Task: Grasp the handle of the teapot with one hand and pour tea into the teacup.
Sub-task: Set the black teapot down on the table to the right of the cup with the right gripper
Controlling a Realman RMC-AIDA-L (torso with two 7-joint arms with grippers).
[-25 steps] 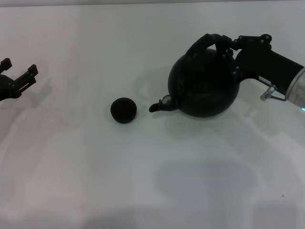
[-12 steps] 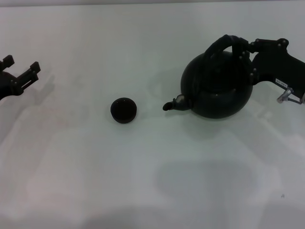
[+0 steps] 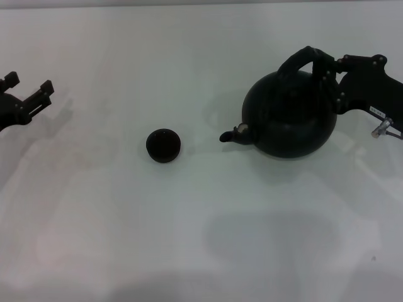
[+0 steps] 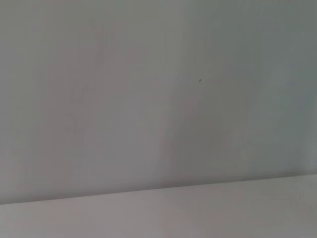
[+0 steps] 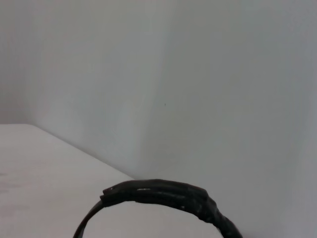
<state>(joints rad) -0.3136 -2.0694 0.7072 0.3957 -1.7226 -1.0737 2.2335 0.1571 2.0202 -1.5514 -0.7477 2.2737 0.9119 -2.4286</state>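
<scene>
A white table [image 3: 201,239] is shown, on which all items are set. The teapot [image 3: 291,119] is seen directly beside the right gripper [image 3: 330,78], on the side toward the left gripper, with its spout [image 3: 232,134] directed away from the right gripper and toward the teacup. The right gripper is closed around the handle [image 3: 302,60] at the end of the arch nearest the arm; the handle [image 5: 168,196] is also seen as a dark ribbed arc in the right wrist view. The left gripper [image 3: 28,94] is held with fingers spread apart and empty, well apart from everything else. The teacup [image 3: 164,145] is located between the two grippers, near the spout but apart from it.
</scene>
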